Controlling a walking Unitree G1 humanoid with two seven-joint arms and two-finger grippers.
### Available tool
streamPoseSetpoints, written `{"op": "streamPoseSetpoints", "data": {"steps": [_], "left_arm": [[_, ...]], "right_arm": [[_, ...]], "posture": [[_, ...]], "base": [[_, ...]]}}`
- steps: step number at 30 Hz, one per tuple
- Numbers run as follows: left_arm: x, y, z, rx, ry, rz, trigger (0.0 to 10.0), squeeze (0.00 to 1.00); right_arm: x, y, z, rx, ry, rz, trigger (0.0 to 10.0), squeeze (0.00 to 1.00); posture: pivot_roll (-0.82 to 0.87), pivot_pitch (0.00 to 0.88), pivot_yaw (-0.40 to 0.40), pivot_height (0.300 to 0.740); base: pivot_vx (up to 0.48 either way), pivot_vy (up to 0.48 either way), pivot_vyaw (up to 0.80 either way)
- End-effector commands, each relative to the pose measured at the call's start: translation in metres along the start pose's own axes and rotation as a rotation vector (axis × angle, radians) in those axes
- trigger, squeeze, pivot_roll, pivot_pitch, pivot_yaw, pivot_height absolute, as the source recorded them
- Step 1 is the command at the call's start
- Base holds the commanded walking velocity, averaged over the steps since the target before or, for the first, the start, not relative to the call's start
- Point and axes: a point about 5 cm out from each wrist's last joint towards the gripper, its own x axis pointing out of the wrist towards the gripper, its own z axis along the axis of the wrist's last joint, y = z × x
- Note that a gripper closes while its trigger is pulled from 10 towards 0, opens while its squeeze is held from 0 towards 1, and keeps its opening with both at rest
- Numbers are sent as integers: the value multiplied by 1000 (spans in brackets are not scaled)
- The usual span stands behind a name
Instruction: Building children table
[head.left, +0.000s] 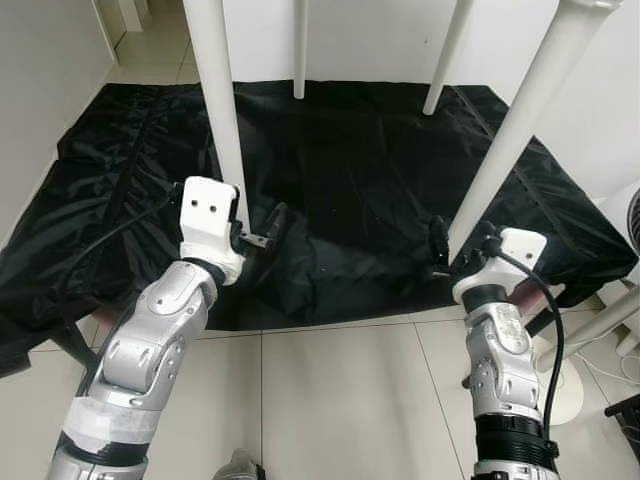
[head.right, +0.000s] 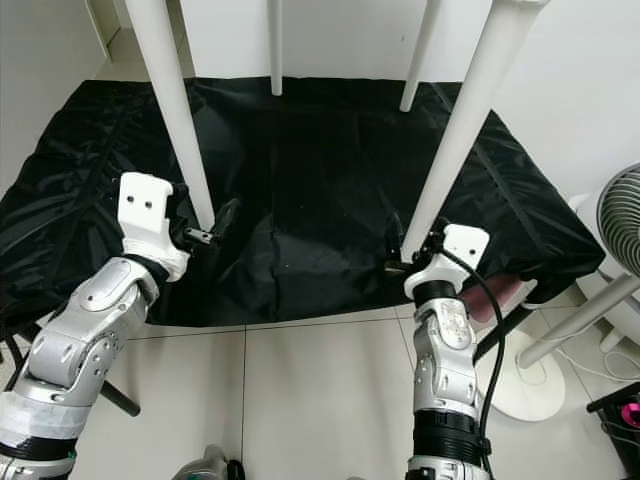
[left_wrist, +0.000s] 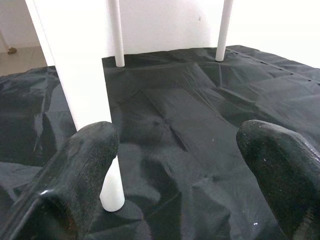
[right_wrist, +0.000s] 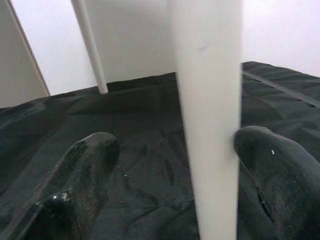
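Observation:
A white children's table stands on four round legs on a black sheet (head.left: 350, 170). Its tabletop is above the frame. My left gripper (head.left: 255, 232) is low at the foot of the front left leg (head.left: 225, 120). It is open, and the leg stands beyond one finger (left_wrist: 75, 175), partly hidden behind it. My right gripper (head.left: 462, 245) is open around the foot of the front right leg (head.left: 520, 110). In the right wrist view that leg (right_wrist: 210, 125) touches one finger (right_wrist: 270, 170), and the other finger (right_wrist: 85, 170) is well apart from it.
The two rear legs (head.left: 300, 50) (head.left: 445, 60) stand at the sheet's far edge by a white wall. A standing fan (head.right: 625, 230) with a round base (head.right: 530, 390) is at the right. Pale tile floor (head.left: 340, 400) lies in front of the sheet.

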Motion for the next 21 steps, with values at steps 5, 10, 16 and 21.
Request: {"op": "streamPoseSetpoints", "data": {"steps": [5,10,16,21], "left_arm": [[-8,4,-10,27,-10,52,10000,0],[-14,1,-17,36,-31,42,10000,0],[-18,-4,-19,40,-47,6,10000,0],[-18,-4,-19,40,-47,6,10000,0]], "right_arm": [[-9,7,-6,-65,9,40,10000,0],[-15,12,-15,-76,28,74,10000,0],[-19,15,-19,-80,40,98,10000,0],[-19,15,-19,-80,40,98,10000,0]], "posture": [[18,0,0,740],[17,0,0,740],[18,77,-37,740],[18,77,-37,740]], "base": [[0,0,0],[0,0,0],[0,0,0],[0,0,0]]}}
